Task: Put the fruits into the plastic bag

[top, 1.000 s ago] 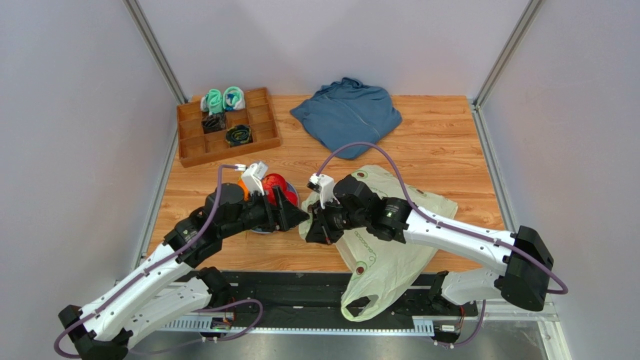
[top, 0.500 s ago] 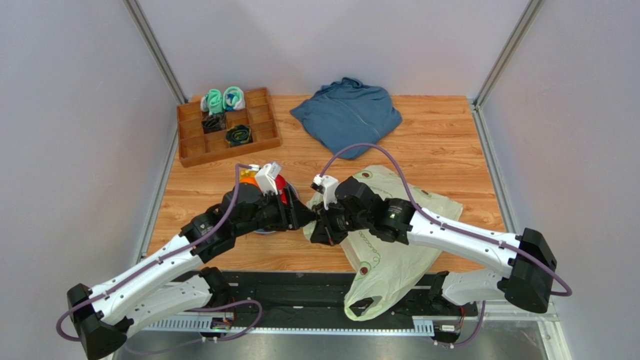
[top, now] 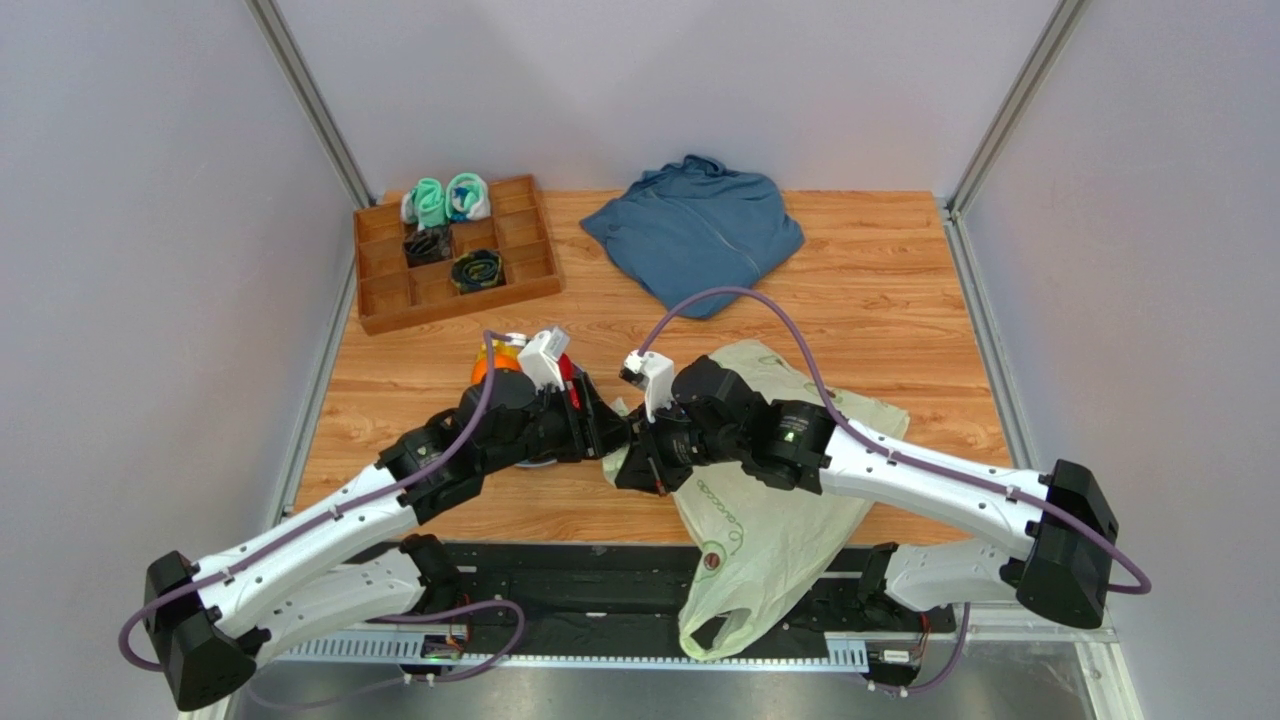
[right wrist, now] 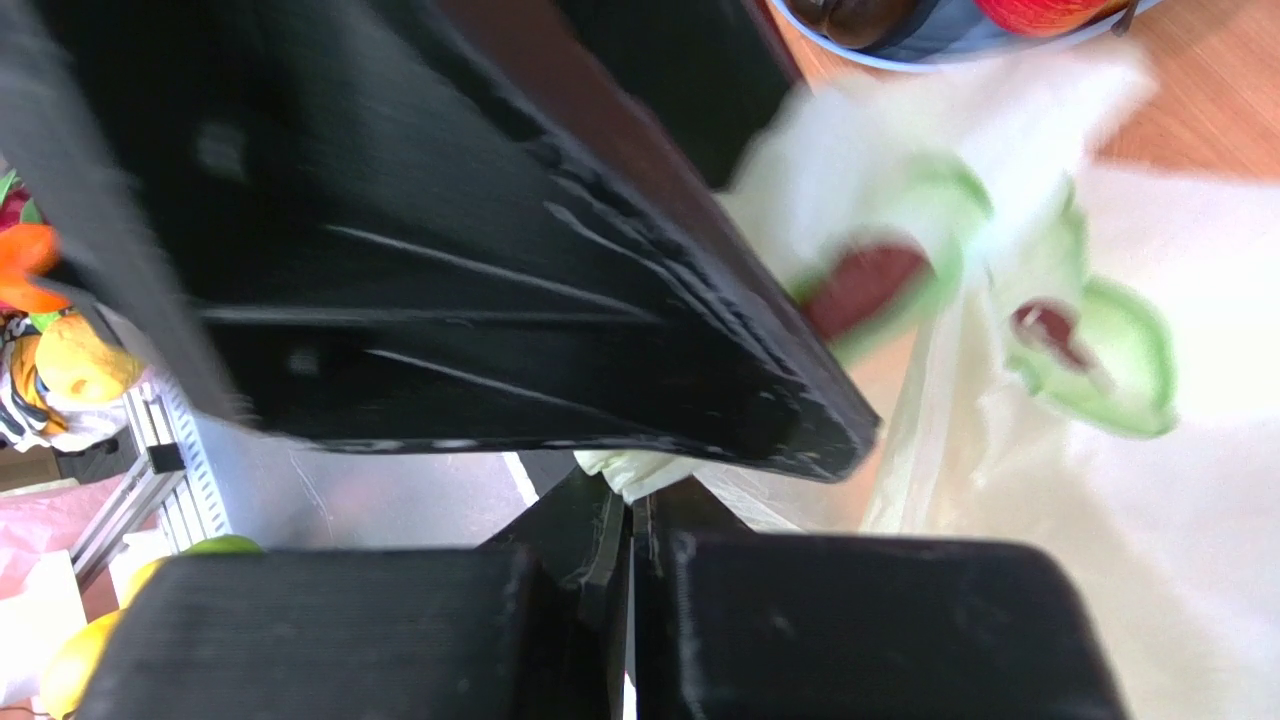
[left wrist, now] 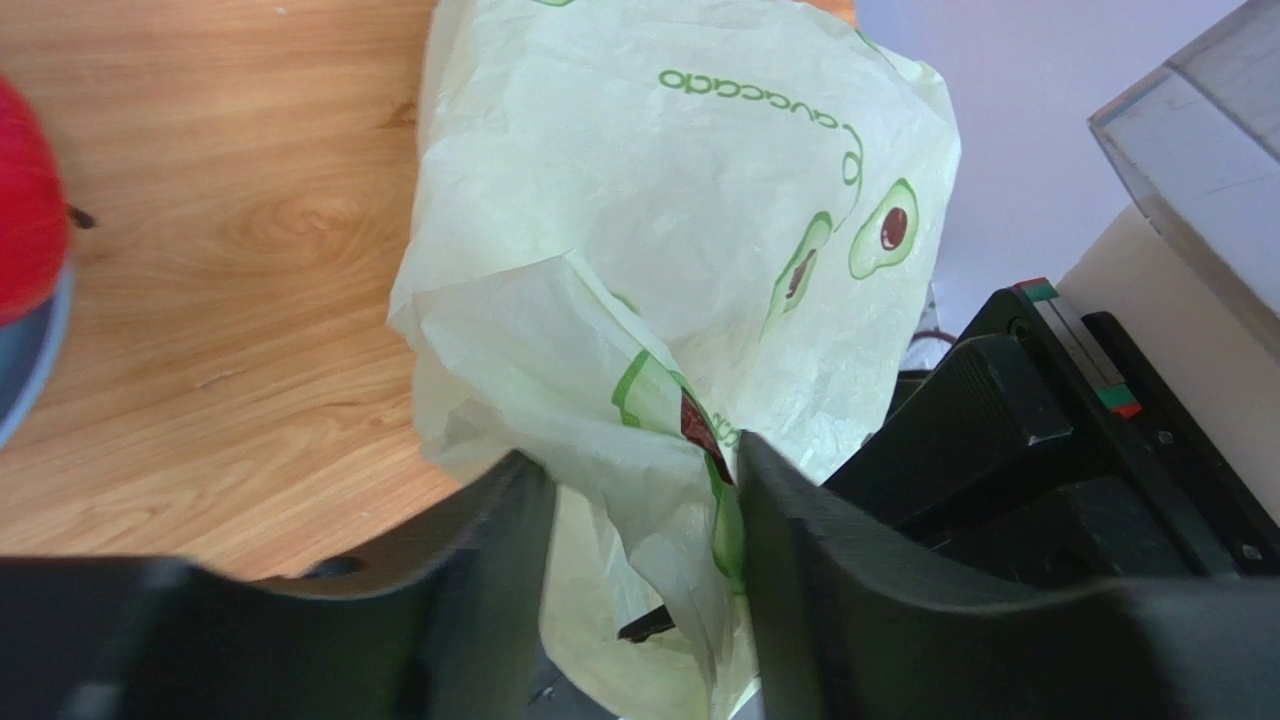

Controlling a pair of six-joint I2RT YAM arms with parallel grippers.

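The pale-green plastic bag (top: 781, 480) lies right of centre, its lower end hanging over the near edge. My right gripper (top: 639, 462) is shut on the bag's left edge; a pinched bit of film shows at its tips in the right wrist view (right wrist: 649, 474). My left gripper (top: 613, 435) is open, its fingers (left wrist: 496, 555) straddling a raised fold of the bag (left wrist: 601, 375). An orange fruit (top: 489, 368) and a red fruit (left wrist: 23, 195) sit on a grey-blue plate (left wrist: 30, 375), mostly hidden under my left arm. A dark avocado (right wrist: 849, 15) shows on the plate.
A wooden compartment tray (top: 383, 293) with rolled socks stands at the back left. A folded blue garment (top: 694, 225) lies at the back centre. A black rail (top: 601, 578) runs along the near edge. Walls close both sides.
My left gripper has moved right, off the plate, and now straddles the bag's fold beside my right gripper. The bag's lower end has shifted slightly.
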